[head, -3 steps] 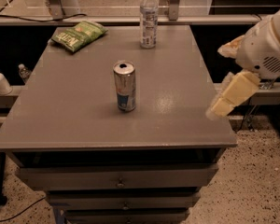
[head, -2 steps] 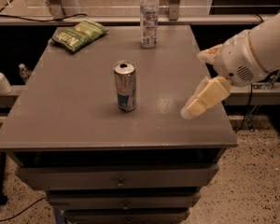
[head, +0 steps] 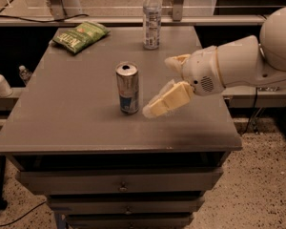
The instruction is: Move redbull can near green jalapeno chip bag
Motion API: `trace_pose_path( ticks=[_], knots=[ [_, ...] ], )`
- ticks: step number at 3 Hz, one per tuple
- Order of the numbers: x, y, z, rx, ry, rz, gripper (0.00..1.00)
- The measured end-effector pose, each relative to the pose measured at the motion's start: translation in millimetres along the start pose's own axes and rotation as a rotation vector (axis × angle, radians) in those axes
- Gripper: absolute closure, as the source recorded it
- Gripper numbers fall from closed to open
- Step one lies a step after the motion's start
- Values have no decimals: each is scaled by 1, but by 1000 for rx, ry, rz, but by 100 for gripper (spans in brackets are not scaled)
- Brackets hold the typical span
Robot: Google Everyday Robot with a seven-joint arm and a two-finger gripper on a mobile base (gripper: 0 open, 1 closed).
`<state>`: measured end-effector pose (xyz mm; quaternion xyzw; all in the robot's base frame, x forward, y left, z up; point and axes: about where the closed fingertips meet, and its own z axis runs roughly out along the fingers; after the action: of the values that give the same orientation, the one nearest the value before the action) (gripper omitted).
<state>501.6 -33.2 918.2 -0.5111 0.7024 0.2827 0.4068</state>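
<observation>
**Q:** Where is the can, and what could go wrong from here?

**A:** The slim silver metal redbull can [head: 127, 87], with a blue panel low on its side and an open pull-tab top, stands upright near the middle of the flat grey table [head: 62, 113]. The two-finger gripper [head: 158, 87] is just beside it on the right, not touching, its jaws spread open. The can is tall and narrow, so a finger that clips its side before the jaws straddle it would likely tip it or skid it across the smooth top. The lower of the cream-coloured fingers [head: 166, 100] points at the can's base, and looks the likelier one to nudge it.

**Q:** Anything else at risk?

**A:** The crinkly light-green jalapeno chip bag [head: 80, 36] lies flat at the far left corner, well apart from the can. The clear plastic water bottle [head: 152, 18] stands at the far edge, to the right of the bag. A wide swing toward the bag could brush the bottle.

**Q:** How is the arm posed?

**A:** The bulky white arm [head: 238, 61] reaches in from the right, low over the table, wrist angled down and leftward toward the can.
</observation>
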Motion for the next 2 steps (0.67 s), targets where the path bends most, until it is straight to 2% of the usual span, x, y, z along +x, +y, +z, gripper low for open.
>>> trace_pose_path(
  ticks=[1,2],
  knots=[
    [0,0,0,0,0,0,0],
    [-2,0,9,-14,-32,-31,0]
  ],
)
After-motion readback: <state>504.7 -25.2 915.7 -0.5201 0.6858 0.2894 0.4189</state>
